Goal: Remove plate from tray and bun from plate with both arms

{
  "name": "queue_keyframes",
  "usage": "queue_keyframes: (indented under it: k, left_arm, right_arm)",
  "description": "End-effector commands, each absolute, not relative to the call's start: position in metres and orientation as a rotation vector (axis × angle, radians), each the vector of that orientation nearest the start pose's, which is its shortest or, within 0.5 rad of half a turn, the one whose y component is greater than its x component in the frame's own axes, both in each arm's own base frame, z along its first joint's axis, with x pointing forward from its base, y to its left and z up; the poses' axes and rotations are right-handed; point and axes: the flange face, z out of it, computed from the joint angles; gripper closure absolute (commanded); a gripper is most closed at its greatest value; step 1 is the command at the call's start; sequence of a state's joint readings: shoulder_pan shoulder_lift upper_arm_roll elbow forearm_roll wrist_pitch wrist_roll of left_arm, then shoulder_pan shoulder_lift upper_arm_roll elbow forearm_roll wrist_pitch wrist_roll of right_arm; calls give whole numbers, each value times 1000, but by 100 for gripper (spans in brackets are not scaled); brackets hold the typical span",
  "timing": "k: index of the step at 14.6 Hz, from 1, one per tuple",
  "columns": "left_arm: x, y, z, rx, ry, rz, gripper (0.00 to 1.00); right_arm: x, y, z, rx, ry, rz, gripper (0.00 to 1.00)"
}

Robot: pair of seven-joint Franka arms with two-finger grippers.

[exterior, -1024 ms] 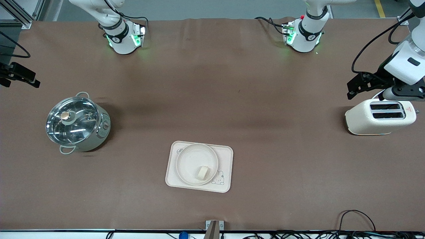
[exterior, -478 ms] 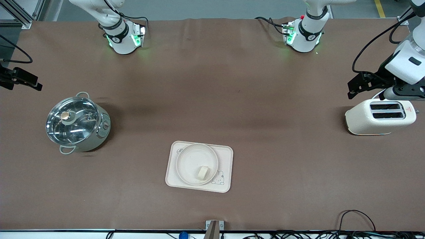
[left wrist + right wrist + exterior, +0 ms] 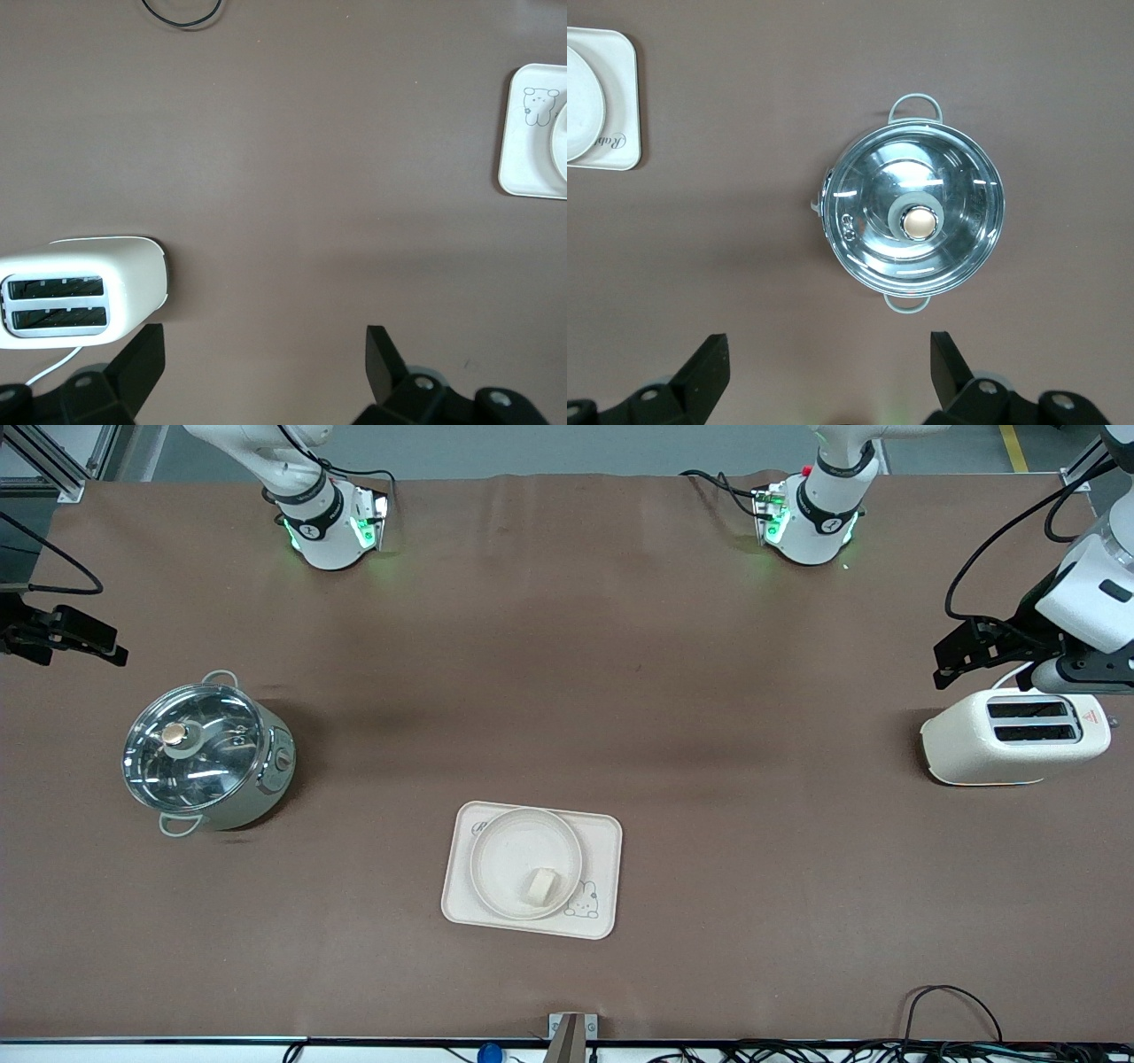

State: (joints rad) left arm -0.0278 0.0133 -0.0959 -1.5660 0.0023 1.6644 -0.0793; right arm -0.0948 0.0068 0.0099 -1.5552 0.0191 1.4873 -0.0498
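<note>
The round cream plate (image 3: 512, 849) lies on the rectangular tray (image 3: 604, 840) with the rabbit drawing, near the table's front middle. The pale bun (image 3: 541, 886) lies on the plate, at its part nearest the front camera. My left gripper (image 3: 955, 657) hangs open and empty over the table beside the toaster. In the left wrist view the gripper (image 3: 263, 359) has bare cloth between its fingers; the tray's corner (image 3: 530, 168) shows at the frame's edge. My right gripper (image 3: 87, 643) hangs open and empty by the pot, its fingers wide in the right wrist view (image 3: 828, 361), where the tray (image 3: 618, 97) and the plate's rim (image 3: 580, 102) also show.
A cream two-slot toaster (image 3: 1014, 735) stands at the left arm's end of the table; it also shows in the left wrist view (image 3: 84, 292). A pot with a glass lid (image 3: 205, 753) stands at the right arm's end, also in the right wrist view (image 3: 914, 221). Brown cloth covers the table.
My right gripper has drifted a little toward the table's middle. My left gripper has shifted slightly toward the table's end. Plate, tray and bun have not moved.
</note>
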Motion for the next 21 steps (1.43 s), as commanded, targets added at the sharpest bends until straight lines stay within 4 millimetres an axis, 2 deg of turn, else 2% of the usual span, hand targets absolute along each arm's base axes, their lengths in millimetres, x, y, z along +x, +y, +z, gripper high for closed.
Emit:
queue_keyframes:
  k: [1, 21]
  left_arm:
    - [564, -68, 633, -3147, 94, -127, 0]
    - [563, -72, 633, -3145, 104, -125, 0]
  right_arm:
    - [544, -38, 627, -3115, 56, 94, 0]
    - [547, -34, 632, -3116, 46, 46, 0]
